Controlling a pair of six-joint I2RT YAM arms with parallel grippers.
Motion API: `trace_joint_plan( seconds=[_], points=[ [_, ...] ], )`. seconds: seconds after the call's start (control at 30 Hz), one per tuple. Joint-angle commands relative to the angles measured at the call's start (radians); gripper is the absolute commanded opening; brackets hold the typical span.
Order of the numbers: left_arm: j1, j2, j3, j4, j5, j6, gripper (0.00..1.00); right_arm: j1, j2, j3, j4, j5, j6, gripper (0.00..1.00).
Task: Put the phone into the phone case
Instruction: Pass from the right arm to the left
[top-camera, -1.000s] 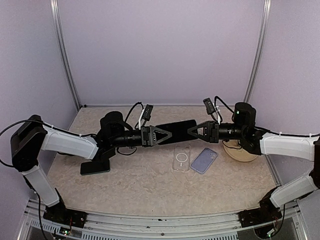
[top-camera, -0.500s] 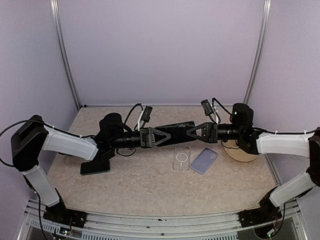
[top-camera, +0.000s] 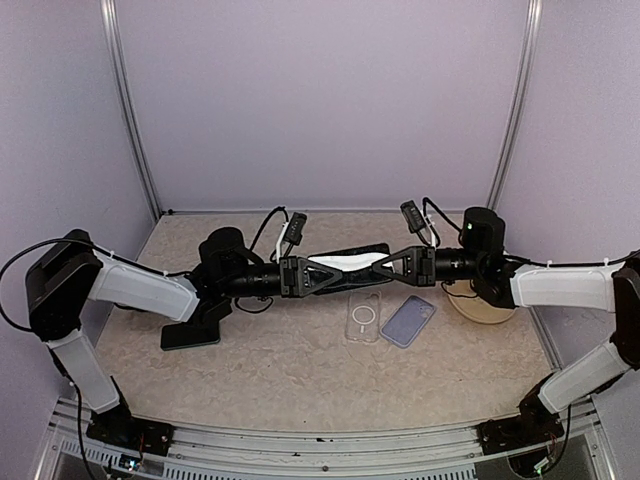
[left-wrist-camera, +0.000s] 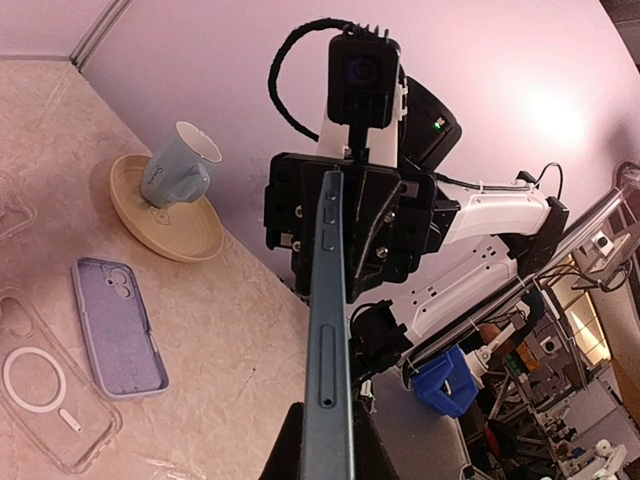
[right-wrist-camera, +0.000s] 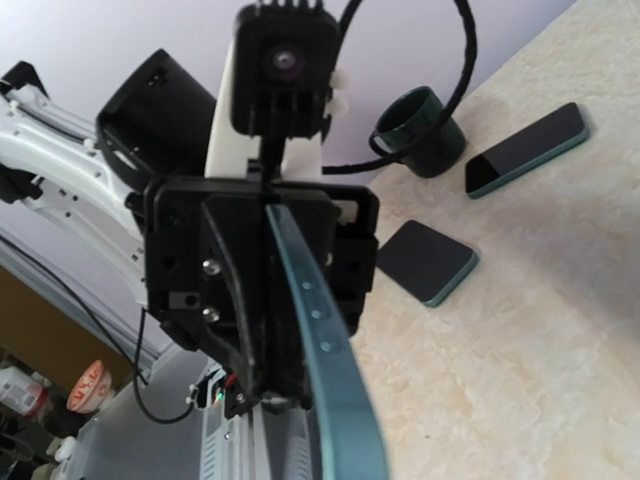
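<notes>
Left jaws: clamped on phone (top-camera: 345, 262), one end. Right jaws: clamped on opposite end. Phone: airborne, edge-on, just beyond clear case (top-camera: 363, 316); two-ended hold likely handover or steadying for alignment. Lilac case (top-camera: 408, 320): flat on desk (top-camera: 280, 370), right of clear case.

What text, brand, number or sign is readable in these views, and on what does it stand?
No words, brands or numbers can be read in any view.
On the clear case: a printed ring with a short bar, no letters.
On the mug: small dark marks near its base, too blurred to read.
On the phone: its edge and dark face show, with no text on it.
</notes>
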Motion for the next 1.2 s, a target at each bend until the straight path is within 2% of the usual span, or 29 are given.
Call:
trace_joint_plan(
  seconds=[0.0, 0.07, 0.3, 0.43, 0.63, 0.87, 1.17],
  points=[
    [-0.008, -0.005, 0.024, 0.062, 0.0, -0.015, 0.0, -0.002, 0.015, -0.007, -0.011, 0.07, -0.047, 0.0],
    [-0.006, -0.005, 0.023, 0.059, -0.001, -0.012, 0.0, -0.003, 0.011, 0.0, -0.03, 0.076, -0.062, 0.02],
    [-0.005, -0.04, 0.024, -0.072, -0.039, 0.069, 0.0, -0.021, -0.016, 0.045, -0.192, 0.135, -0.156, 0.44],
    [0.002, -0.102, 0.02, -0.173, -0.092, 0.132, 0.0, -0.047, -0.052, 0.047, -0.253, 0.167, -0.2, 0.59],
    [0.028, -0.173, -0.025, -0.242, -0.149, 0.149, 0.0, -0.073, -0.096, 0.074, -0.375, 0.235, -0.276, 0.66],
    [0.04, -0.265, -0.072, -0.327, -0.252, 0.183, 0.0, -0.075, -0.109, 0.095, -0.507, 0.357, -0.376, 0.66],
    [0.063, -0.386, -0.139, -0.406, -0.368, 0.207, 0.0, -0.074, -0.038, 0.095, -0.501, 0.291, -0.355, 0.68]
  ],
)
